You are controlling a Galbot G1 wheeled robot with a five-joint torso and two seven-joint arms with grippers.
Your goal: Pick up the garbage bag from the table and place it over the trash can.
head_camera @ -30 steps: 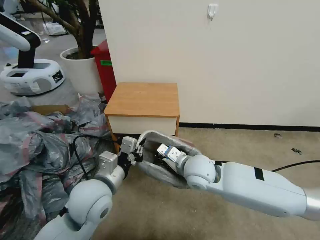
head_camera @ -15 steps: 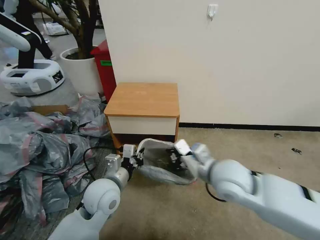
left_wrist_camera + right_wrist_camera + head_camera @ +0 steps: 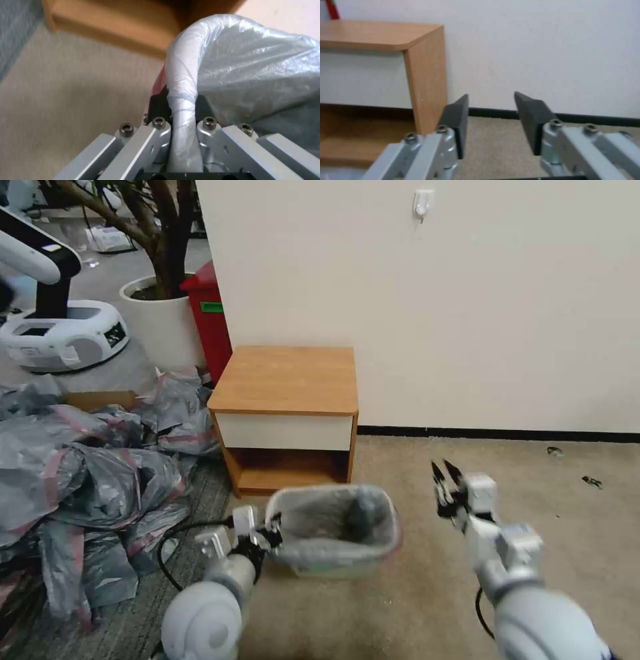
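Note:
The trash can stands upright on the carpet just in front of the table. The grey translucent garbage bag is stretched over its rim and lines the inside. My left gripper is shut on the can's left rim, over the plastic. In the left wrist view its dark pads clamp the bag-wrapped rim, with a pink-red band showing beside them. My right gripper hangs open in the air to the right of the can, holding nothing. The right wrist view shows its fingers spread apart, facing the table's side and the wall.
A big heap of grey bags covers the floor at left, with a black cable near my left arm. A red bin, a white plant pot and another robot's base stand behind. Open carpet lies to the right.
The bagged can was tilted against the table front and now stands upright, nearer to me, still in the left gripper. The right gripper came out of the can and moved right, open.

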